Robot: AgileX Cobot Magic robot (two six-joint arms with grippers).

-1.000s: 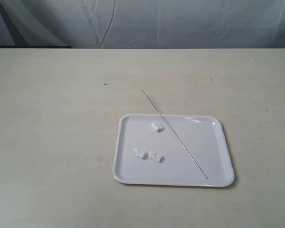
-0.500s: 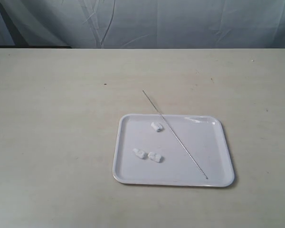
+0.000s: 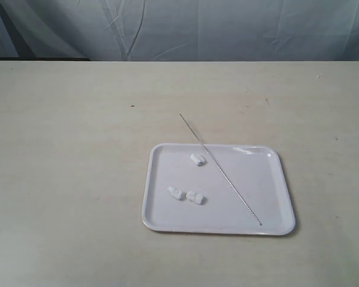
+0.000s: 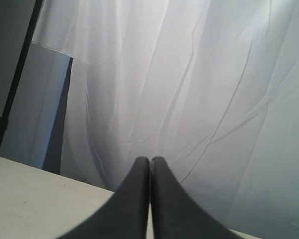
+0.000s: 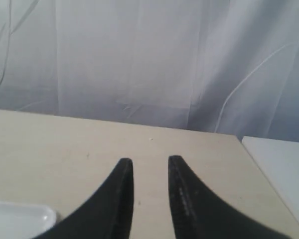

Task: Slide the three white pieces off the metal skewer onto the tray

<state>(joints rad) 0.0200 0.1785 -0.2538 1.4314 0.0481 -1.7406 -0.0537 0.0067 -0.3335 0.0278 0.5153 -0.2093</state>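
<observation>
The white tray (image 3: 275, 197) lies on the beige table, right of centre in the exterior view. Three white pieces rest loose on it: one (image 3: 197, 159) near the far rim, two (image 3: 175, 192) (image 3: 195, 197) side by side nearer the front. The thin metal skewer (image 3: 221, 170) lies bare and diagonal across the tray, its far end sticking out over the table. Neither arm shows in the exterior view. My left gripper (image 4: 150, 159) is shut and empty, facing the curtain. My right gripper (image 5: 149, 160) is open with nothing between its fingers, above bare table, a tray corner (image 5: 20, 219) beside it.
A pale curtain (image 3: 227, 30) hangs behind the table's far edge. In the left wrist view a dark stand pole (image 4: 15, 79) rises beside the curtain. A white surface (image 5: 284, 164) lies past the table edge in the right wrist view.
</observation>
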